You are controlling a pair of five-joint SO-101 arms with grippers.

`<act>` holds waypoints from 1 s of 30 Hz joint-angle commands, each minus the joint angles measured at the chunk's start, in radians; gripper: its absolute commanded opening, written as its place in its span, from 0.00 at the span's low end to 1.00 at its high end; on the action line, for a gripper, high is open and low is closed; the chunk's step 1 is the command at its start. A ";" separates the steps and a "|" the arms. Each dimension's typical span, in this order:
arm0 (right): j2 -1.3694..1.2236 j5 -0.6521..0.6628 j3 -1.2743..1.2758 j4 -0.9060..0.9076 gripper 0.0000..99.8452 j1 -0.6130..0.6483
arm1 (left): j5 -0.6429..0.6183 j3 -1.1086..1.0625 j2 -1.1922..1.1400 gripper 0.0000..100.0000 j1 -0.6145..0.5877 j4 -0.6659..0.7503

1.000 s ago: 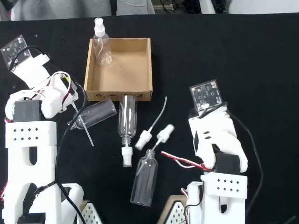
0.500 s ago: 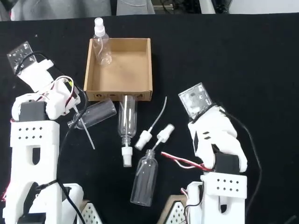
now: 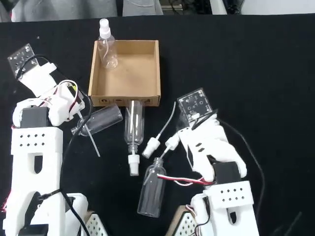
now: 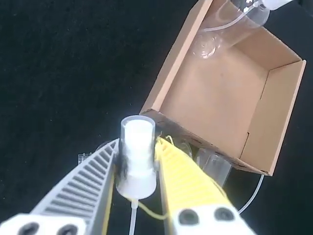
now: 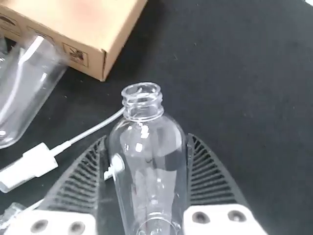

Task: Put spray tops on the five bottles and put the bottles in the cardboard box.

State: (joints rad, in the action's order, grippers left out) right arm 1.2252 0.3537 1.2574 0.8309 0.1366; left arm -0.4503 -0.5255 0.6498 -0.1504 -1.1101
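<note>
Clear plastic is making the open bottle (image 5: 146,166) look light, slick and squashable, so a gentle mid-body hold is suiting it; the right gripper (image 5: 146,141) is clasping it there, near the cardboard box (image 5: 58,29) corner. Left gripper (image 4: 137,145), mid-left in the high view, is pinching a spray top (image 4: 138,164).

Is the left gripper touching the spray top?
Touching. The left wrist view shows the left gripper clamped on the spray top, pressing against both its sides.
</note>
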 commanded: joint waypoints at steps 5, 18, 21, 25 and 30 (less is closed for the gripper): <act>0.024 -0.012 -0.015 -0.029 0.07 0.025 | -0.011 0.030 0.135 0.03 0.010 0.020; 0.024 -0.012 -0.010 -0.143 0.07 0.129 | -0.060 0.027 0.226 0.03 0.010 0.103; 0.024 -0.012 -0.007 -0.170 0.07 0.158 | -0.083 0.031 0.226 0.03 0.010 0.146; 0.024 -0.012 -0.005 -0.213 0.07 0.192 | -0.124 0.035 0.226 0.03 0.010 0.203; 0.024 -0.012 0.012 -0.235 0.07 0.241 | -0.189 0.030 0.227 0.03 0.007 0.218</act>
State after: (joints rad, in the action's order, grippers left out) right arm 1.2252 0.3475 1.2620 0.6314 0.3391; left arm -0.5992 -0.5255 0.8462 -0.1504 -0.9168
